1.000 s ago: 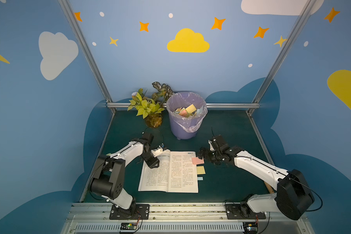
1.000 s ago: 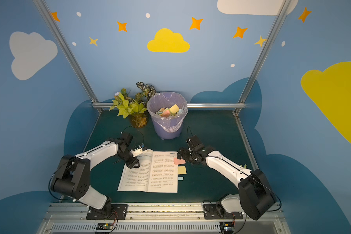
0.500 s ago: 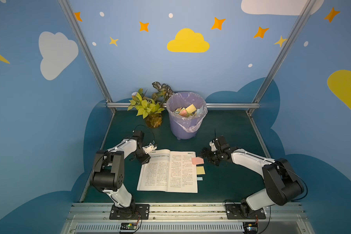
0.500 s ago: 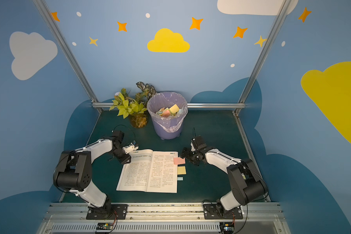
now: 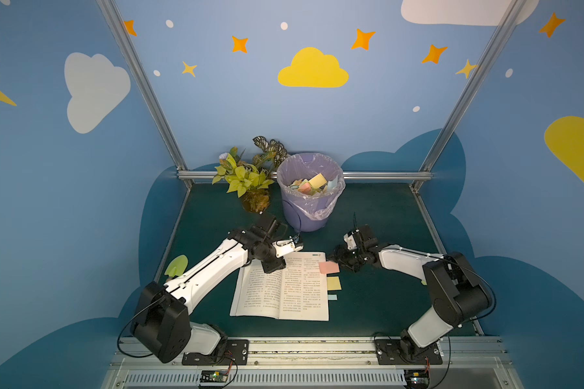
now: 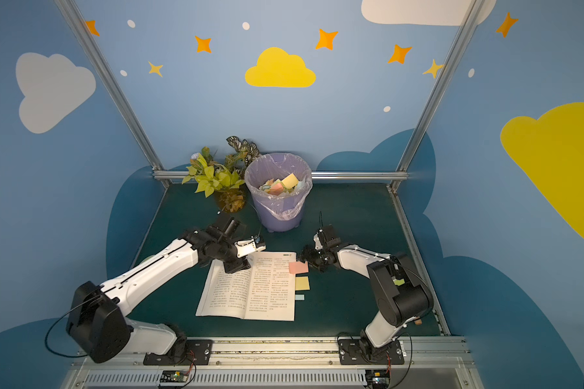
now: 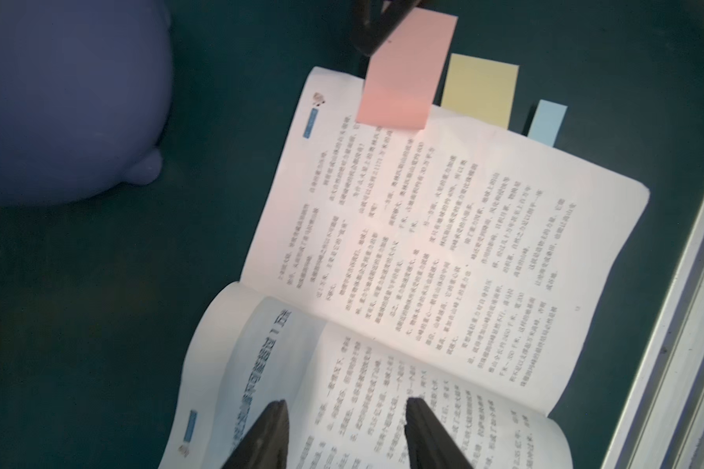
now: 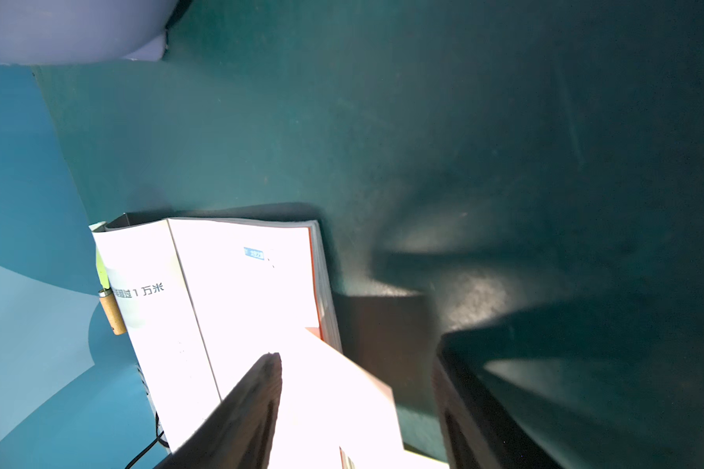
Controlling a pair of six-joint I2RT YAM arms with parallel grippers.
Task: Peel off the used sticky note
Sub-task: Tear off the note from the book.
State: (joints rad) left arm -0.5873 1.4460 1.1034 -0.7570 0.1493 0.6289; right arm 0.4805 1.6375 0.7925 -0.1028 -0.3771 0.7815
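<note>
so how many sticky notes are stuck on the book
3, along the book's right edge: pink nearest the bin, yellow in the middle, small blue nearest the front. Others may hide between pages.

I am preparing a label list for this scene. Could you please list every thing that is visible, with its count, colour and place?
book: 1, white pages, open, mid-table
pink sticky note: 1, pink, book's right page edge, farthest back
yellow sticky note: 1, yellow, same edge, next forward
blue sticky note: 1, pale blue, small, same edge, nearest
bin: 1, purple, clear liner, behind book
discarded notes: several, mixed colours, inside bin
plant: 1, green-yellow, beside bin
small trowel: 1, light green, beside left arm
table: 1, dark green
left gripper: 1, black, open, at book's left page
right gripper: 1, black, open, astride pink note
</note>
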